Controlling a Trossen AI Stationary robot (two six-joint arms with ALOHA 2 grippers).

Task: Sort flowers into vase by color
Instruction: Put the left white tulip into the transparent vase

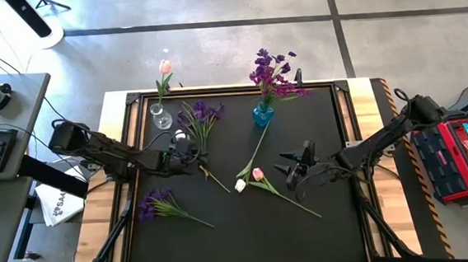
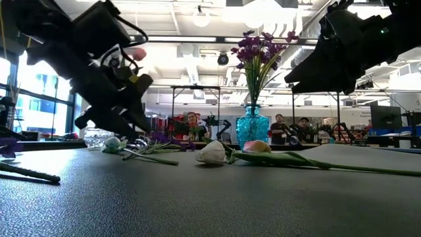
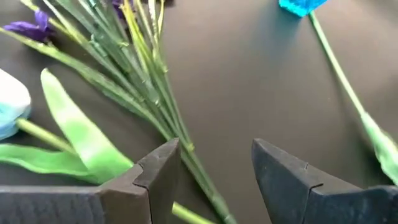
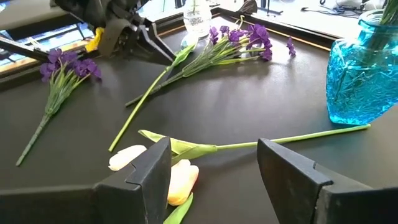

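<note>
The left gripper [image 1: 196,156] hangs low over the black counter [image 1: 323,224], jaws wide and holding nothing, right by the stems of a purple bunch [image 1: 201,117]. The right gripper [image 1: 291,172] waits with wide jaws too, just beside a pink tulip [image 1: 258,174] and a white tulip [image 1: 240,185] lying flat. Another purple bunch [image 1: 156,204] lies near the front left. The blue vase [image 1: 262,114] holds purple flowers (the clear vase [image 1: 160,117] holds one pink tulip).
</note>
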